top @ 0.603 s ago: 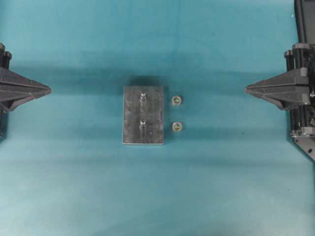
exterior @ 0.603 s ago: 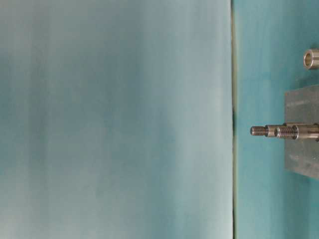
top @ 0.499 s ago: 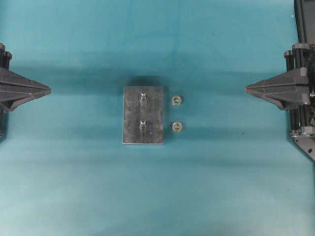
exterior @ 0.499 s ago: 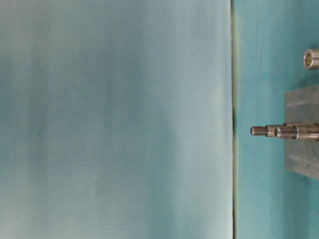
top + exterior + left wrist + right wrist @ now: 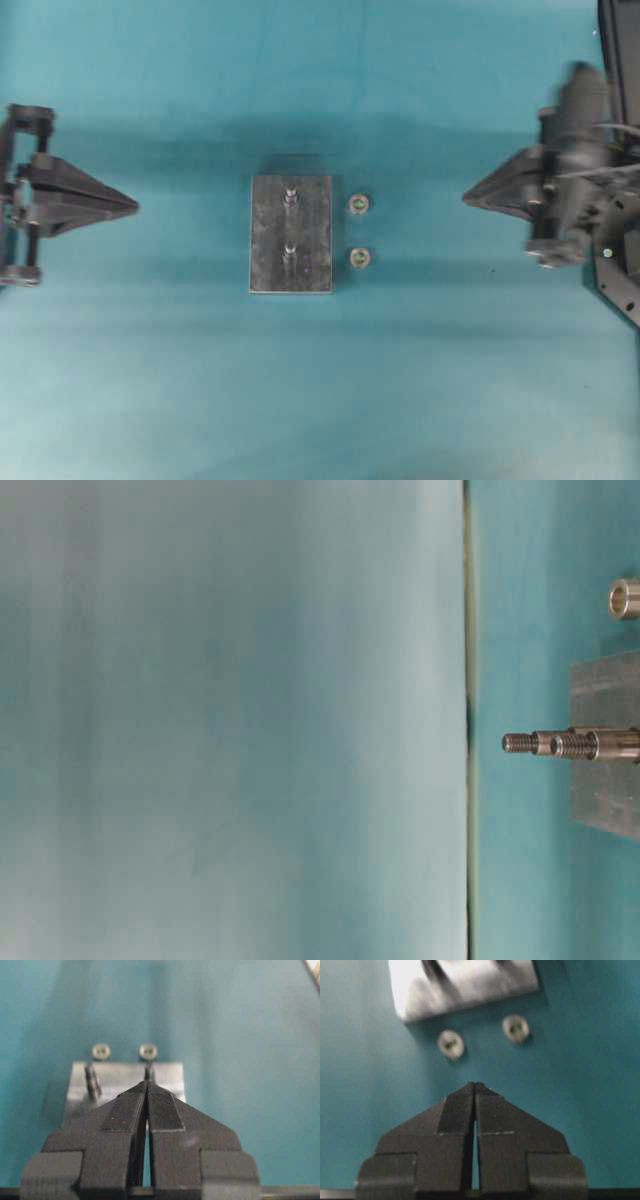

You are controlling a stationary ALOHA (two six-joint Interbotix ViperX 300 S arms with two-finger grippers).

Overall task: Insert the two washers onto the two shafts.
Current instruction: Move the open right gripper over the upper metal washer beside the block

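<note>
A grey metal block [image 5: 290, 248] lies at the table's middle with two upright threaded shafts, the far shaft [image 5: 290, 196] and the near shaft [image 5: 288, 250]. Two small metal washers lie flat just right of the block: the far washer [image 5: 359, 204] and the near washer [image 5: 360, 258]. My left gripper [image 5: 135, 207] points at the block from the left, shut and empty. My right gripper [image 5: 466, 197] points in from the right, shut and empty, short of the washers. The right wrist view has both washers [image 5: 451, 1043] [image 5: 515, 1028] ahead of the shut tips [image 5: 475, 1084]. In the left wrist view the shut tips [image 5: 147, 1082] sit before the block [image 5: 125, 1078].
Teal cloth covers the table [image 5: 320, 400] all round the block. A dark arm base [image 5: 620, 40] stands at the right edge. In the table-level view the shafts [image 5: 560, 743] stick out from the block and one washer [image 5: 624, 598] lies beside it.
Both arms have moved in toward the middle. The left gripper's tip has advanced rightward, the right gripper's leftward, blurred by motion. The block and washers have stayed put.
</note>
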